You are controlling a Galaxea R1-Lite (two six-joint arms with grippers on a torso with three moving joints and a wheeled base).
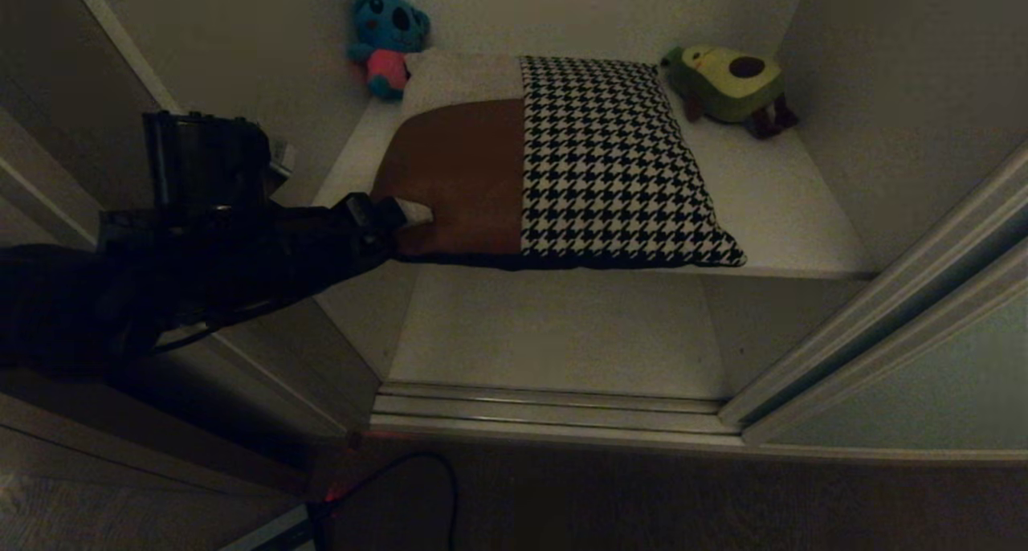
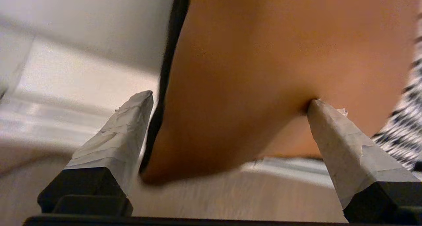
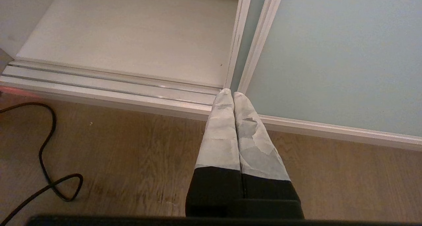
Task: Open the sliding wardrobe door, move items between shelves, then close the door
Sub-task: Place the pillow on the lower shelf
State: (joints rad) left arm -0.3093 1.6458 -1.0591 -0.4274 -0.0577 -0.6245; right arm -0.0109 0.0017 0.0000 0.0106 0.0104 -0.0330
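taped left jaws spread around soft square cushion [image 1: 562,157] corner

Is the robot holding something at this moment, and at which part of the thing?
Nothing is gripped. The left gripper is wide open around the brown near-left corner of the cushion; one fingertip presses the fabric. The right gripper is shut and empty.

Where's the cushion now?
Head view: the cushion lies on the upper shelf between two plush toys, its left front corner between the open left gripper's fingers.
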